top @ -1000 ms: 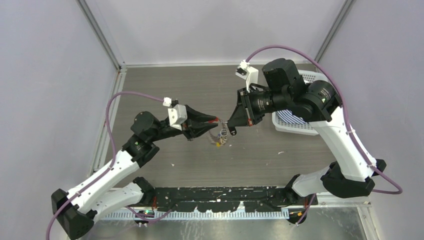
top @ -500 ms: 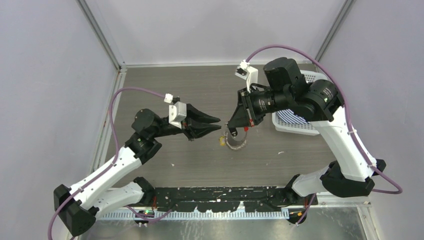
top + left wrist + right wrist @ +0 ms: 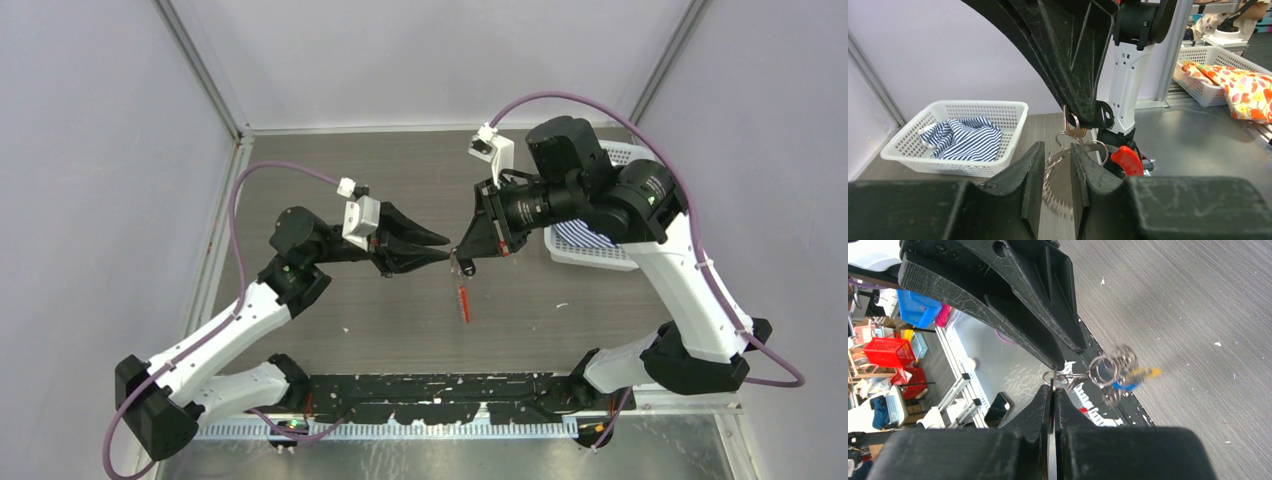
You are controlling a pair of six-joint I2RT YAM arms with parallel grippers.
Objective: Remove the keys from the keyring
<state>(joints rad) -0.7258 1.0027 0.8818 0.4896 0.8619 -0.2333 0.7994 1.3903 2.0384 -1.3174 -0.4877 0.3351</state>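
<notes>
Left gripper point(image 3: 446, 250) reached in from the left over the grey wood-grain counter point(image 3: 330, 180), its 2 black fingers point(image 3: 1030, 190) apart and holding nothing. In the left wrist view, a stretch of the thin silvery coil keyring hung in the gap betw. those fingers, w/ a short bright red section to the right of the gap. Whether it touched either finger I can't tell.

Just right of the left fingertips, the whole bunch hung from the other arm. In the top view the red section pointed straight down, below the 2 gripper tips. The tiny silver metal keys, 1 w/ a black plastic head point(image 3: 1103, 114), sat at the top of the bunch. The black head lay right against the tip of the right gripper point(image 3: 459, 254), w/ a plain key beside it and small split rings looped just under them.

Right gripper's fingers were pressed together, clamped on the keys, w/ a small ring looped through the keys just beyond the fingertips, per the right wrist view. The rest of the bunch was blurred there, w/ a yellow bit and a blue bit showing. The keys were on the keyring, none off.

Further right, partly behind the right arm, a white plastic mesh basket point(image 3: 590, 258) stood on the counter w/ a blue-and-white striped cloth point(image 3: 965, 136) inside.
</notes>
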